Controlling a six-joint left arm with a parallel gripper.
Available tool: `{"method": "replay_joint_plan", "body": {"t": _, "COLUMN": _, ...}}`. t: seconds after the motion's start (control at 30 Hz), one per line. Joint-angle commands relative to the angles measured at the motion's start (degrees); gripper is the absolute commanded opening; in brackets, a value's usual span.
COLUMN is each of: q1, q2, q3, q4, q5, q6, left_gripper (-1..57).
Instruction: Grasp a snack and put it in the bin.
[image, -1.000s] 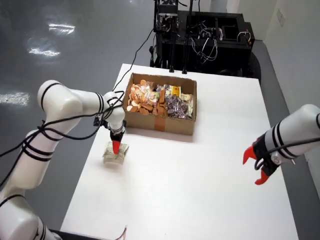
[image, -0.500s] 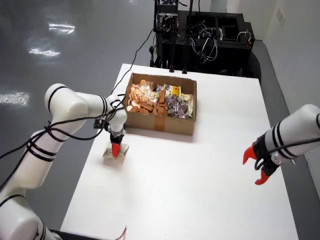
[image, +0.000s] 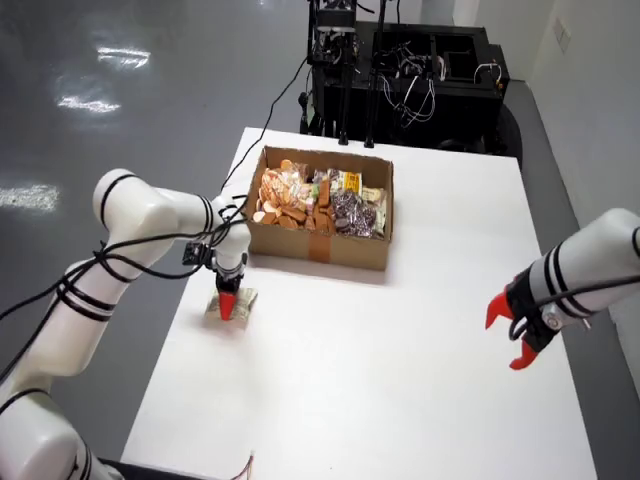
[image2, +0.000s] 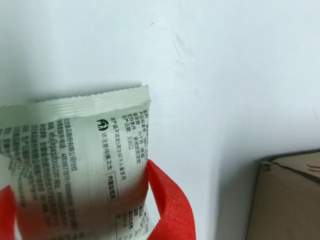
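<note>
In the overhead view we see the working arm's gripper (image: 229, 304) pointing straight down onto a snack packet (image: 231, 306) that lies flat on the white table (image: 400, 380), just in front of the near left corner of the cardboard box (image: 322, 245). The box — the bin here — is open at the top and already crowded with snack packs, some orange and brown, some purplish, some yellow. In the wrist view the packet (image2: 75, 160) fills the lower left: pale wrapper, a crimped seal along its top edge, small black print running sideways. One red finger (image2: 167, 205) presses against its right edge and a sliver of the other shows at the far left, so the jaws straddle the packet; we take them to be pinching it, though the contact on the left side is mostly out of frame. The box's corner (image2: 285, 200) stands at the lower right of that view, apart from the packet. A second arm hangs over the table's right side with its red gripper (image: 512, 335) spread.
</note>
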Motion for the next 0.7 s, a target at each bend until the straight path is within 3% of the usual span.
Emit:
{"method": "replay_joint_plan", "body": {"t": 0.03, "q1": 0.0, "q2": 0.5, "q3": -0.5, "q4": 0.0, "q5": 0.0, "q6": -0.2, "left_gripper": 50.3}}
{"method": "replay_joint_plan", "body": {"t": 0.17, "q1": -0.3, "q2": 1.1, "q3": -1.3, "q4": 0.0, "q5": 0.1, "q6": -0.3, "left_gripper": 47.3}}
{"method": "replay_joint_plan", "body": {"t": 0.7, "q1": -4.2, "q2": 2.4, "q3": -3.6, "q4": 0.0, "q5": 2.6, "q6": -0.5, "left_gripper": 18.9}}
